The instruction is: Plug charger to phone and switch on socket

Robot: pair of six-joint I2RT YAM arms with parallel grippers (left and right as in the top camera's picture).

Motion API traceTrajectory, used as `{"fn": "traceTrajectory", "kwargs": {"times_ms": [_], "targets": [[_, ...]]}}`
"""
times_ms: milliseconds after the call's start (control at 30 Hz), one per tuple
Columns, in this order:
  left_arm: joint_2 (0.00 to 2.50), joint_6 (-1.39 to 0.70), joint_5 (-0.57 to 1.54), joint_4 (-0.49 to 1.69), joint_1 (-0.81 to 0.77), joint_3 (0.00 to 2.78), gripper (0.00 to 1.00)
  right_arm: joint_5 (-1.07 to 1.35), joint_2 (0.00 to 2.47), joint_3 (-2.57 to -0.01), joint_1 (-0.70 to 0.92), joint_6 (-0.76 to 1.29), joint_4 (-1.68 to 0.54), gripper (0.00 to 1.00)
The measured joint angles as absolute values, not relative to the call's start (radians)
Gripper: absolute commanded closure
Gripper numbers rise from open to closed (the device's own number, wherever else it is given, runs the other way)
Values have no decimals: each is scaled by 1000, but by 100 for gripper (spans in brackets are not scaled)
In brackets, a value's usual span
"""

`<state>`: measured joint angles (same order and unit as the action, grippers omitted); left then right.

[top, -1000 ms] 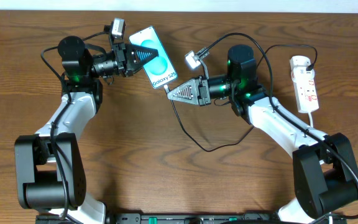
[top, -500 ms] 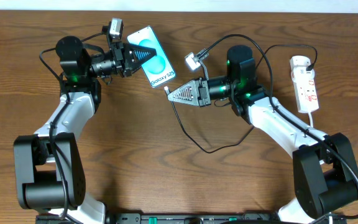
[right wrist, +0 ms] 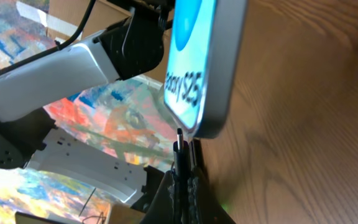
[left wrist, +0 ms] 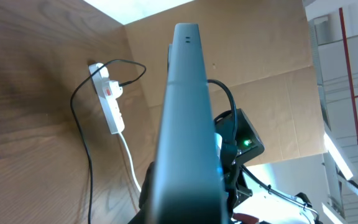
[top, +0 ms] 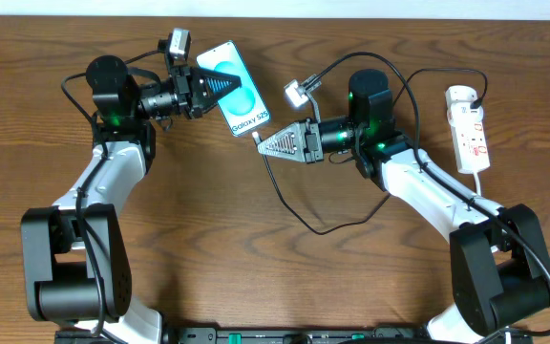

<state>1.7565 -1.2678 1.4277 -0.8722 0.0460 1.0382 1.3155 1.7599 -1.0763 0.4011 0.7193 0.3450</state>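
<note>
The left tool [top: 225,83] is clamped on the phone [top: 249,107], its port unseen; the right tool [top: 264,144] is pinched shut on the charger [right wrist: 179,144] tip, contact with the phone indiscernible.

- From the left wrist, the phone [left wrist: 188,124] is showing only its thin edge, its lower end running off at 6 o'clock.
- From the right wrist, its upper part is being cut off at 12 o'clock; the charger [right wrist: 179,142] tip is looking too small to tell contact.
- Overhead, the socket [top: 468,119] switch is appearing too small to read.
</note>
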Motion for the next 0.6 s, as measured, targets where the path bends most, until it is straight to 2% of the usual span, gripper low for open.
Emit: {"fn": "traceTrajectory", "kwargs": {"times_ms": [600], "targets": [[1757,-1267,1435,-891,46,1038,93,1286,1760,-1076,401,720,345,99]]}}
